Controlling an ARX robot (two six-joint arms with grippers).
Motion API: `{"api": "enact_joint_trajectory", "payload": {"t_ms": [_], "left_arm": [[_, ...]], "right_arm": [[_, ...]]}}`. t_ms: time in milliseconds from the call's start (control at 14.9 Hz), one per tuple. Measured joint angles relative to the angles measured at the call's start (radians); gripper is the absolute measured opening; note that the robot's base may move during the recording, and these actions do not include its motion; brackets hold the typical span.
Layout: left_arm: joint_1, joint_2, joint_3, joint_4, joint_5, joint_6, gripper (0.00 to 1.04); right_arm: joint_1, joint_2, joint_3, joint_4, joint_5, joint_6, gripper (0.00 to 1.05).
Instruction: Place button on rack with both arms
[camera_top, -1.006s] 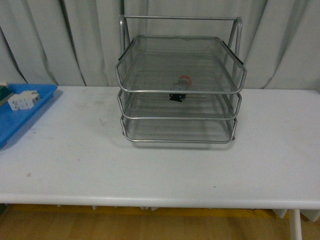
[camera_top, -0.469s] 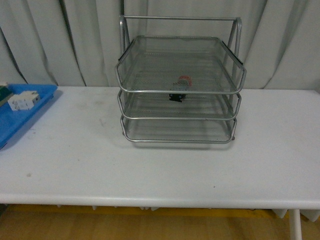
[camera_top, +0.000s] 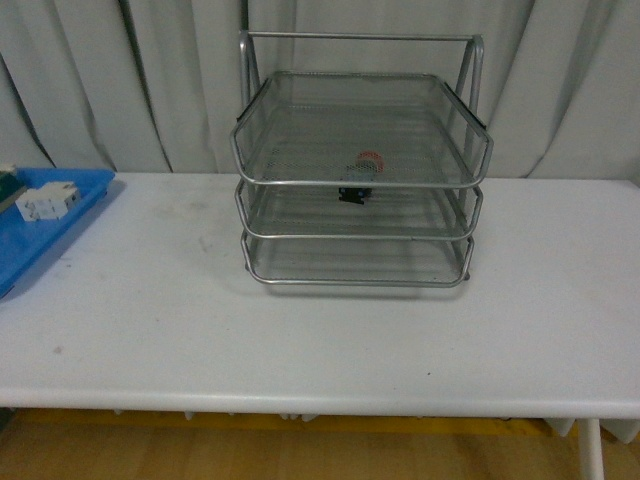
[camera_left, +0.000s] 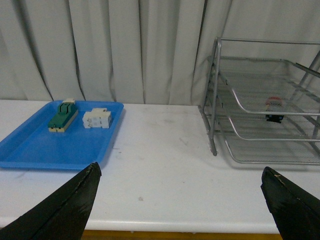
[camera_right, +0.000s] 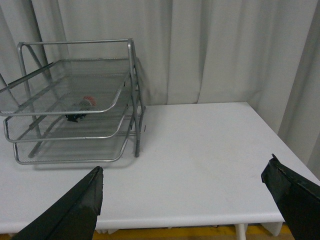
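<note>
Button (camera_top: 364, 172) lies tilted on rack (camera_top: 360, 180) middle tier; both claws (camera_left: 180, 200) (camera_right: 185, 200) wide open, empty

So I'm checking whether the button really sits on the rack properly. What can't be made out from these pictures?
- Button in the rack: the front view shows it through mesh and a rail, so its resting tier and tilt are unclear.
- Left claw and right claw: only dark fingertips show, cut off by wrist-view edges.
</note>
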Motion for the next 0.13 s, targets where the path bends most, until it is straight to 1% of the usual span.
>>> {"api": "enact_joint_trajectory", "payload": {"t_ms": [134], "left_arm": [[0.0, 0.0, 0.0, 0.0, 0.0, 0.0, 0.98]], "right_arm": [[0.0, 0.0, 0.0, 0.0, 0.0, 0.0, 0.98]]}}
